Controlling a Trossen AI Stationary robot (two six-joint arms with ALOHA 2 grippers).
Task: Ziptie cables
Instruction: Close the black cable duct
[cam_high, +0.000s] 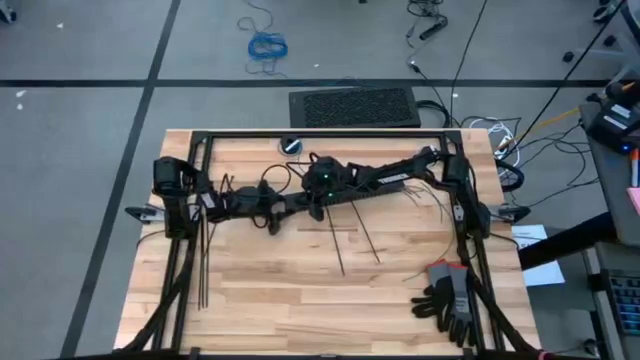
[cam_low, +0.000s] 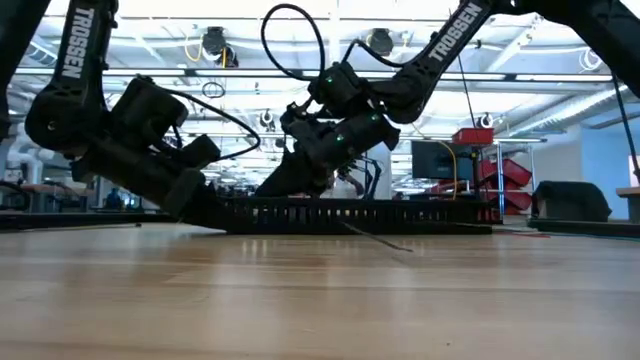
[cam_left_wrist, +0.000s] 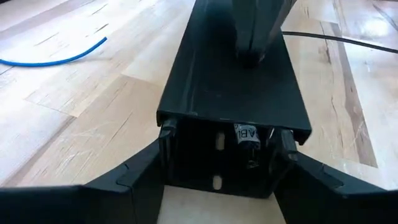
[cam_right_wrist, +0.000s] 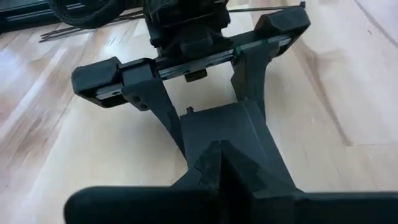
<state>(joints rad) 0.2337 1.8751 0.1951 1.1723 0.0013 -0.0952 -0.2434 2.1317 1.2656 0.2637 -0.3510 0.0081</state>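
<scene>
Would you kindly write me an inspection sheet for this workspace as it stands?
Surface: wooden table, planked.
Job's things: zipties lie loose on the table, left and centre; blue wire lies beside the duct.
Clutter: gloves by the right arm's base.
Grippers: left gripper clamps the duct's end; right gripper is over the duct, farther along.
Cables: blue coil and black leads on the floor.
Surroundings: mat behind the table; workshop beyond.
</scene>
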